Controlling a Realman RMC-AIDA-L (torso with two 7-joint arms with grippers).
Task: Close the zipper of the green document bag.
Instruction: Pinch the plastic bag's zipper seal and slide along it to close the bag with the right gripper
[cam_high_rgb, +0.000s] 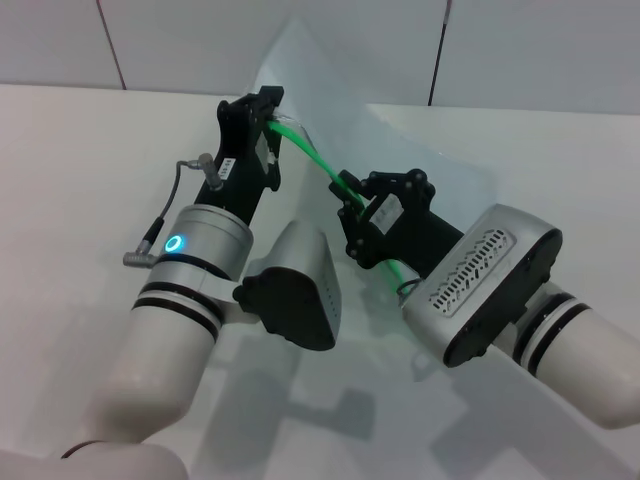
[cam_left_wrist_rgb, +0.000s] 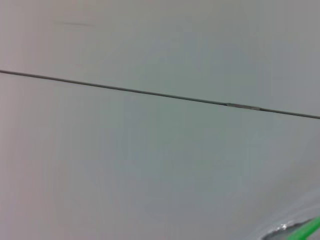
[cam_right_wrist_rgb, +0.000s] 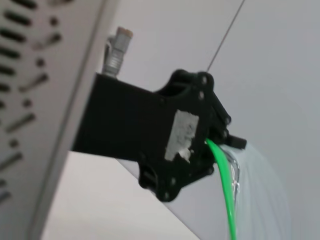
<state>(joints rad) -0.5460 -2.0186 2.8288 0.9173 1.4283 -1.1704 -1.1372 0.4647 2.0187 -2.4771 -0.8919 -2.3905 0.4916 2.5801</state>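
Observation:
The green document bag (cam_high_rgb: 455, 175) is a translucent pouch held up off the white table (cam_high_rgb: 70, 160) between my two grippers. Its zipper (cam_high_rgb: 312, 158) is a bright green strip stretched taut between them. In the head view, my left gripper (cam_high_rgb: 272, 118) is shut on the far end of the strip at the bag's corner. My right gripper (cam_high_rgb: 352, 197) is shut on the strip lower down; the slider is hidden there. The right wrist view shows the left gripper (cam_right_wrist_rgb: 220, 140) pinching the zipper (cam_right_wrist_rgb: 228, 190), with the bag (cam_right_wrist_rgb: 262, 195) hanging beside it. A sliver of the zipper (cam_left_wrist_rgb: 310, 229) shows in the left wrist view.
A pale wall with dark seams (cam_high_rgb: 110, 45) rises behind the table. My left arm's cable and plug (cam_high_rgb: 150, 240) stick out to the left of its wrist. Both forearms reach in over the table.

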